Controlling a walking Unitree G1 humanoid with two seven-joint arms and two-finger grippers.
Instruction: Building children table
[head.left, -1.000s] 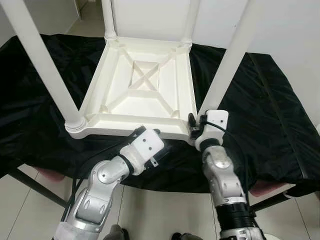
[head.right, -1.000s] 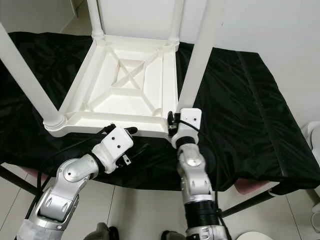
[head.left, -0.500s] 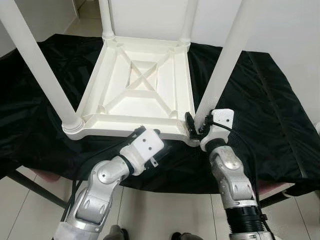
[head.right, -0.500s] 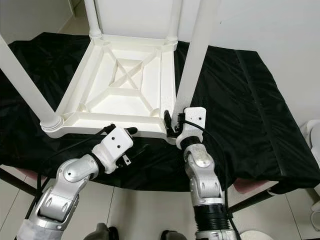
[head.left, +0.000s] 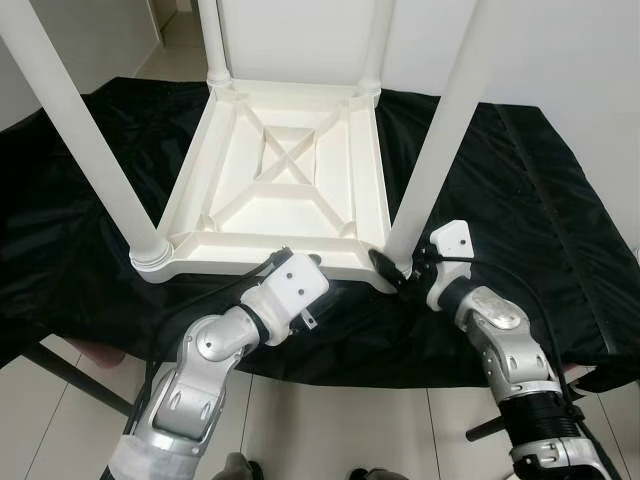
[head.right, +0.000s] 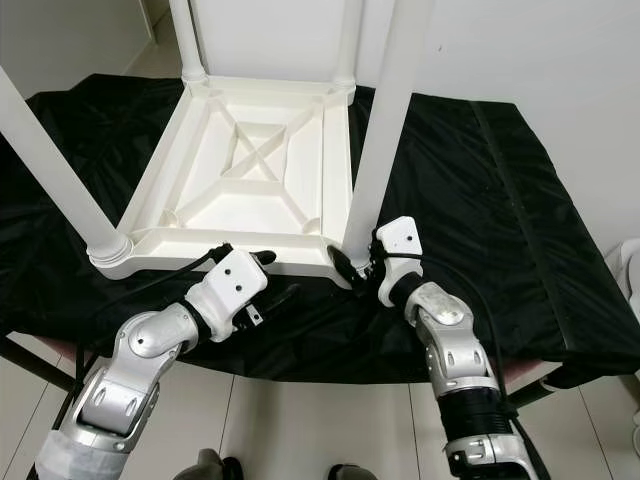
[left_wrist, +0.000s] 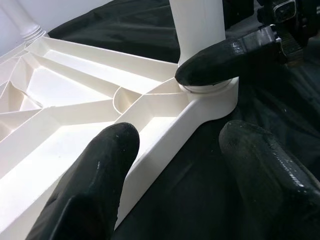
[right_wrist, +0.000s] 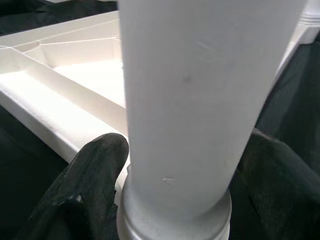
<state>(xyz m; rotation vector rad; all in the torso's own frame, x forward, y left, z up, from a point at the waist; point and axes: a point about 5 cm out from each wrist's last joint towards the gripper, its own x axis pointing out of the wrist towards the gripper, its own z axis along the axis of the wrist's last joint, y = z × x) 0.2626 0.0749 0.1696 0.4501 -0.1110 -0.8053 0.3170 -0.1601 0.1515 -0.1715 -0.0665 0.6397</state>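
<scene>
Right jaws (head.right: 352, 268) clasp our near-right leg (head.right: 380, 140) at its base; left jaws (left_wrist: 175, 165) gape, straddling the tabletop (head.left: 285, 180) rim at six o'clock.

black cloth (head.left: 520, 200) draped over work surface | pale tiled floor (head.left: 330, 420) | white wall (head.left: 580, 60)

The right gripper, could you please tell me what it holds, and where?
The right gripper clasps the near right table leg at its base, just above the socket.
</scene>
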